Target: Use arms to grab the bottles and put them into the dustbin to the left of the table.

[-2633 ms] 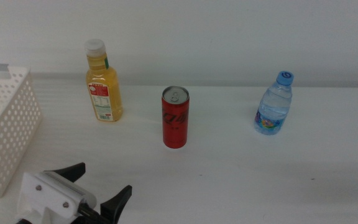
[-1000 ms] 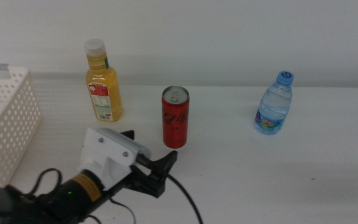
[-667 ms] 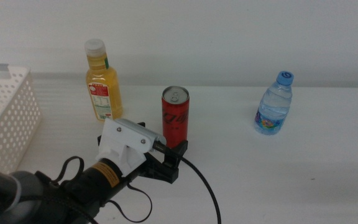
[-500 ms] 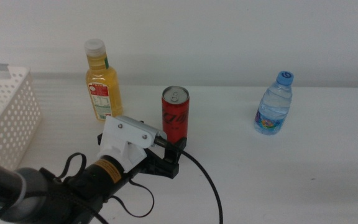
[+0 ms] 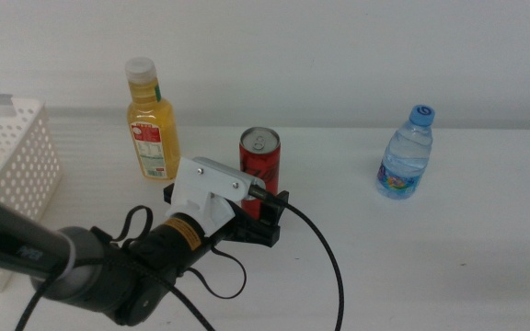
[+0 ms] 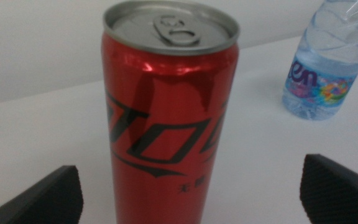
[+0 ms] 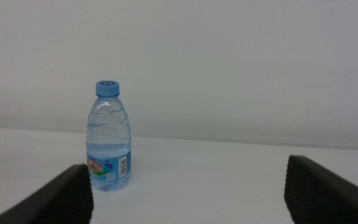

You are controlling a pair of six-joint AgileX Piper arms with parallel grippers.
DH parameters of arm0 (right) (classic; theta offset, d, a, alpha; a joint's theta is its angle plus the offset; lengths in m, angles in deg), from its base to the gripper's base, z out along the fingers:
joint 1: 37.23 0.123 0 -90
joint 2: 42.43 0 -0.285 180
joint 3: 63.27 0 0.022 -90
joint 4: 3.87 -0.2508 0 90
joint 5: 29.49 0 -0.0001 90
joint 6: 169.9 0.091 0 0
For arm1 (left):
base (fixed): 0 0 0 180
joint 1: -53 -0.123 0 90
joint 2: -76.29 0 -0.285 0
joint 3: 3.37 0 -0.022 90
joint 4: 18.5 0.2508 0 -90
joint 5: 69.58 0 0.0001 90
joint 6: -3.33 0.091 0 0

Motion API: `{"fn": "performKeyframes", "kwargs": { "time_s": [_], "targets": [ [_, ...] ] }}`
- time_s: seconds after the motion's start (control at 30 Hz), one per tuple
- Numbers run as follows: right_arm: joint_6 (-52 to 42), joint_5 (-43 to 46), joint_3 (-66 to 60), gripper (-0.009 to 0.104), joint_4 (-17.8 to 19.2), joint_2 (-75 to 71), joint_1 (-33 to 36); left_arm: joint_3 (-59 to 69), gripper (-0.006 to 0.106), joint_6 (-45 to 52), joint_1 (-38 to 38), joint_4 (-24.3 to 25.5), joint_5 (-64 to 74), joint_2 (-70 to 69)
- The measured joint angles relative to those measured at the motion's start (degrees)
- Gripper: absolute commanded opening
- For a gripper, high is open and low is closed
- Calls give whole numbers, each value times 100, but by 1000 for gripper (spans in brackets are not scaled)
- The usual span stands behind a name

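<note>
A slim red soda can [image 5: 259,158] stands upright mid-table. My left gripper [image 5: 228,208] has come in from the front left and is open, its jaws just short of the can [image 6: 166,124]. The yellow juice bottle [image 5: 152,124] with a white cap stands behind and to the left. A small blue-capped water bottle [image 5: 405,156] stands at the right, also seen in the left wrist view [image 6: 325,68]. The white perforated dustbin [image 5: 12,184] sits at the table's left edge. My right gripper [image 7: 191,193] is open and faces the water bottle [image 7: 109,140] from a distance; it is outside the middle view.
The left arm's black cable [image 5: 325,276] loops over the white table [image 5: 440,267] in front of the can. A pale wall [image 5: 339,55] runs behind the bottles.
My left arm has advanced from the front-left corner toward the red can, and its open jaws now stand just short of the can. The bottles, can and dustbin have not moved.
</note>
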Motion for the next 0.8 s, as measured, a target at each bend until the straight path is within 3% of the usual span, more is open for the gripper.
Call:
{"fn": "performKeyframes", "kwargs": {
  "time_s": [0.8],
  "targets": [
    [0, 0, 0, 82, 0, 0, 0, -852, 94, -167, 0, 107, 8, 841]
  ]
}}
